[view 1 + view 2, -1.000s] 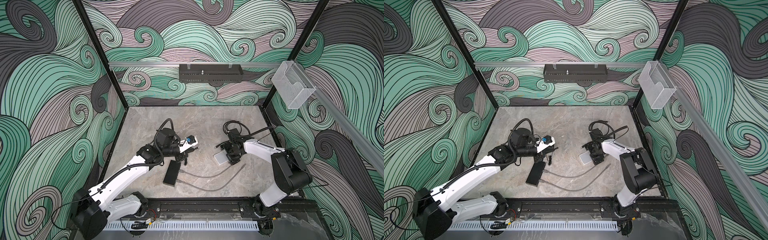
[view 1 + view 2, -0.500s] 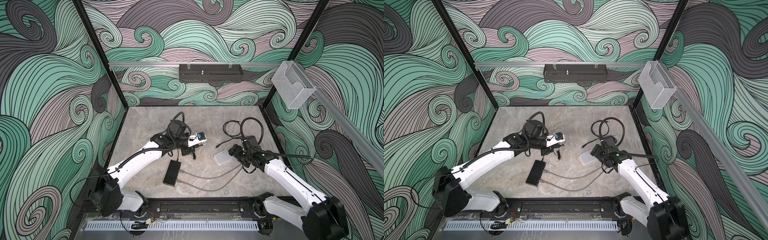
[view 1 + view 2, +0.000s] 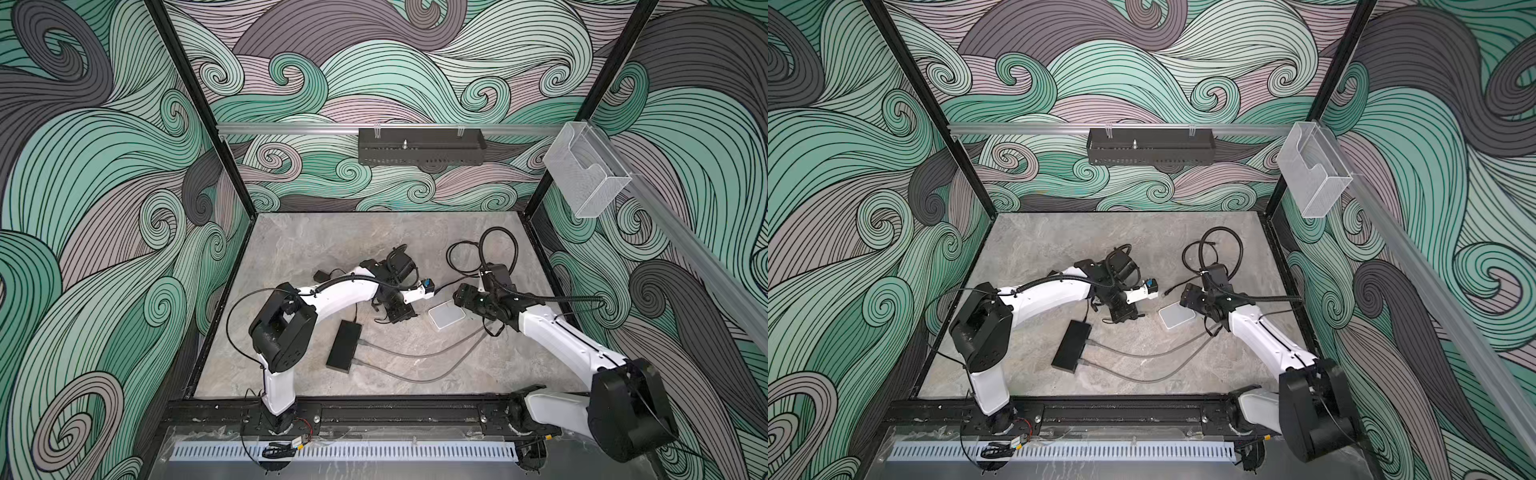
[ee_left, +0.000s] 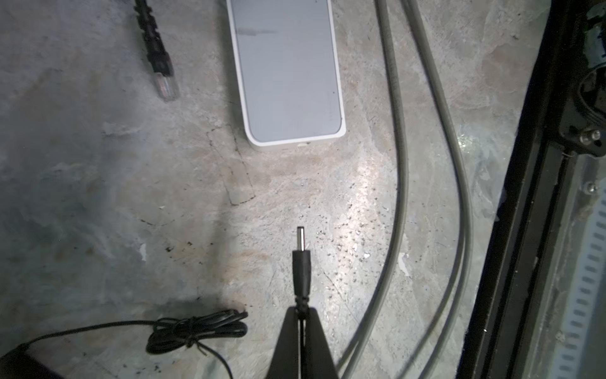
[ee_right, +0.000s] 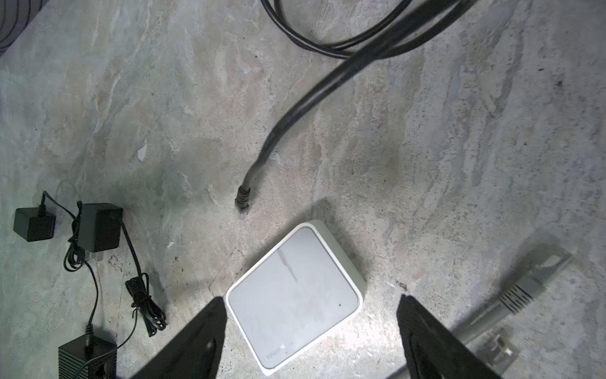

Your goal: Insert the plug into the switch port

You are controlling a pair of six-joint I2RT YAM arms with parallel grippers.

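Two pincers split the job: our left gripper [image 4: 302, 316] is clenched on the tail of the power plug [image 4: 301, 262], leaving its metal tip free and aimed at the white TP-Link switch [image 3: 446, 316], which lies flat just right of centre in both top views. Our right gripper [image 5: 311, 318] hangs spread wide, straddling that switch, probably to brace it for the push. The plug sits just left of it, bare table [image 3: 374, 249] between.

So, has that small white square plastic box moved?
No. The white box sits just as far right of the flat black rectangular box as before.
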